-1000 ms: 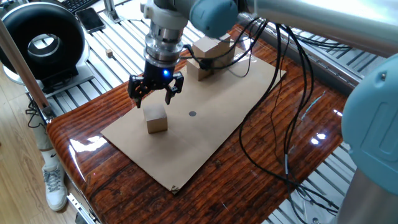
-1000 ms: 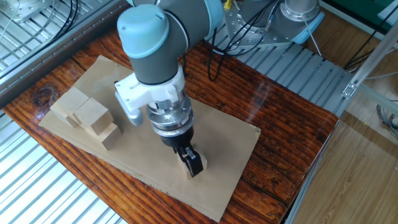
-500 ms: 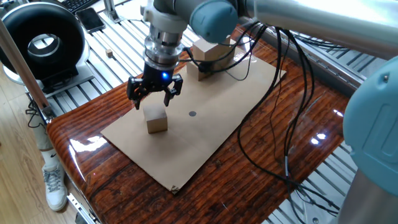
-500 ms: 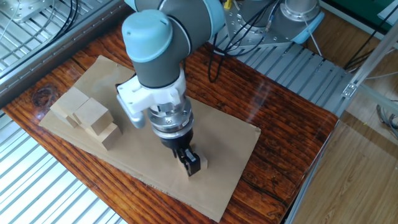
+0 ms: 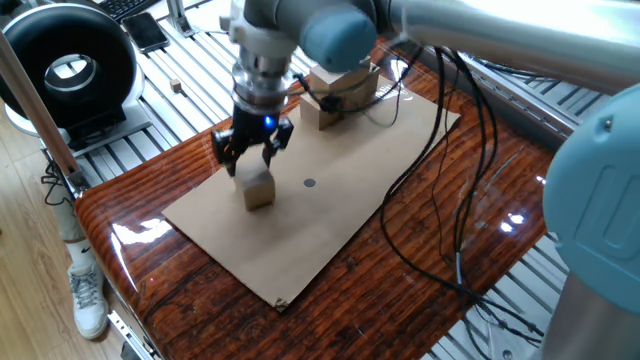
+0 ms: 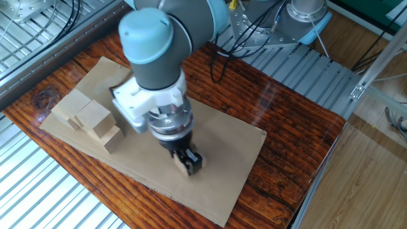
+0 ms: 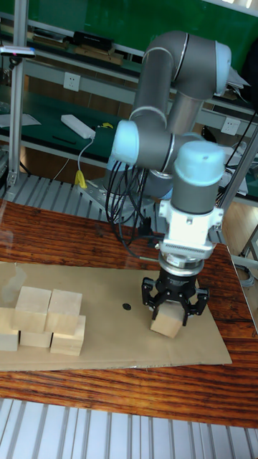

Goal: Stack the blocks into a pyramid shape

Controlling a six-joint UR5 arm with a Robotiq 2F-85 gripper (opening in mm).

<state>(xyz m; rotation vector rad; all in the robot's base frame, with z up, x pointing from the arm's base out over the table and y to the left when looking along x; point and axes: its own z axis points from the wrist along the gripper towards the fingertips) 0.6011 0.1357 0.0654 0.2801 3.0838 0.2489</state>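
Well apart from the partly built stack on the cardboard sheet, the claw straddles a lone block, fingers drawn in on it, gripping it.

The UR5 arm is bent over at its blue-capped elbow joints, and the wrist is pointed straight down. The tool is held vertical and low, its black fingers drawn in on either side of a single block. The pads are pressed against the wood.
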